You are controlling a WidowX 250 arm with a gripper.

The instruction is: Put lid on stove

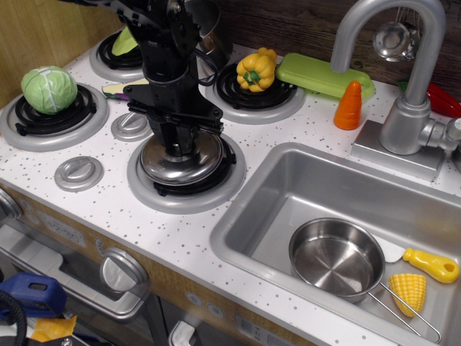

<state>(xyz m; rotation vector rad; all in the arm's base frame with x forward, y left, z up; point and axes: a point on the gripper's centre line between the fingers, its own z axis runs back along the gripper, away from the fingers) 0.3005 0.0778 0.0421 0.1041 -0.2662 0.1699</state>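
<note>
The shiny steel lid [181, 163] lies over the near-right black coil burner of the white speckled stove [108, 194]. My black gripper [180, 146] stands straight above the lid's centre, its fingers closed around the knob, which they hide. The lid sits about centred in the silver burner ring [186, 197]. I cannot tell whether the lid rests fully on the coil or hangs just above it.
A green cabbage [48, 89] sits on the left burner, a yellow pepper [256, 68] on the back-right burner, an eggplant [115, 91] behind the arm. Grey dials [79, 173] lie left of the lid. The sink [288, 180] at right holds a steel pan [336, 256] and corn [408, 291].
</note>
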